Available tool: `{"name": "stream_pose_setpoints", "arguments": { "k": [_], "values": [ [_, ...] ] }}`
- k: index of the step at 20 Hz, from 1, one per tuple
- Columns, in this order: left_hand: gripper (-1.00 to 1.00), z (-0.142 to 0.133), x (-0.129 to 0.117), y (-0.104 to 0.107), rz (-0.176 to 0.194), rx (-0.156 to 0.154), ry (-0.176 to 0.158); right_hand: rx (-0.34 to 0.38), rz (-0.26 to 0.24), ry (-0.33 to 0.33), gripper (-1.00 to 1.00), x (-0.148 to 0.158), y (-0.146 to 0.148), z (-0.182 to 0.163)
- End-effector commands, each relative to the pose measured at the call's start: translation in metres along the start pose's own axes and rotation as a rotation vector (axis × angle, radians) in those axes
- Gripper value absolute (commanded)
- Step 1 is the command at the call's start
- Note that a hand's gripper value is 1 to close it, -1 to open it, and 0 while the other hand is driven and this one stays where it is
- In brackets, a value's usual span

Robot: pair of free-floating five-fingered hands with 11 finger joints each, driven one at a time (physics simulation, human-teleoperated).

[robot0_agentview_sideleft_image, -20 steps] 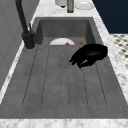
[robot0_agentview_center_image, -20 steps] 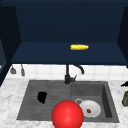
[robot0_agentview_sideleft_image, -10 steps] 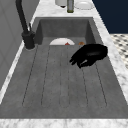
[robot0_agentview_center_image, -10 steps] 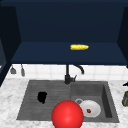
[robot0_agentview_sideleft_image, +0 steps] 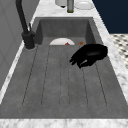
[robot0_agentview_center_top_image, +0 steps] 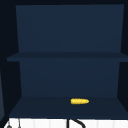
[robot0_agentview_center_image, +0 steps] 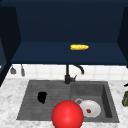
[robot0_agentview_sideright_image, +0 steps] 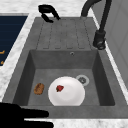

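Nothing has moved: the left hand [robot0_agentview_center_image: 42,97] stays over the drainboard [robot0_agentview_center_image: 30,100], fingers loosely curled, holding nothing

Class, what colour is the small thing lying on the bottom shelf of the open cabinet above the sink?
Yellow: the small elongated yellow thing on the dark blue shelf, clearest in the upper view.

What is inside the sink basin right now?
In the sink basin lies a white plate with a small red piece on it, a brown lump beside it and the drain. Whatever is under the plate is covered.
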Motion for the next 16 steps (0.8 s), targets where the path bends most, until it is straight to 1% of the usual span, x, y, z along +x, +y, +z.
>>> {"name": "stream_pose_setpoints", "arguments": {
  "k": [1, 5, 8, 9, 12, 15, 16],
  "values": [
    [0.00, 0.000, 0.000, 0.000, 0.000, 0.000, 0.000, 0.001, 0.007, 0.005, -1.00, -0.004, -0.003, -0.021],
    [0.00, 0.000, 0.000, 0.000, 0.000, 0.000, 0.000, 0.005, 0.021, 0.019, -1.00, -0.008, -0.008, -0.039],
    [0.00, 0.000, 0.000, 0.000, 0.000, 0.000, 0.000, 0.005, 0.018, 0.017, -1.00, -0.012, -0.010, -0.052],
    [0.00, 0.000, 0.000, 0.000, 0.000, 0.000, 0.000, 0.001, 0.031, -0.007, -1.00, -0.018, -0.008, -0.054],
    [0.00, 0.000, 0.000, 0.000, 0.000, 0.000, 0.000, -0.018, 0.047, -0.056, -1.00, -0.031, -0.001, -0.058],
    [0.00, 0.000, 0.000, 0.000, 0.000, 0.000, 0.000, -0.020, 0.040, -0.084, -1.00, -0.042, 0.005, -0.062],
    [0.00, 0.000, 0.000, 0.000, 0.000, 0.000, 0.000, -0.017, 0.031, -0.082, -1.00, -0.042, 0.007, -0.064]
  ]
}}
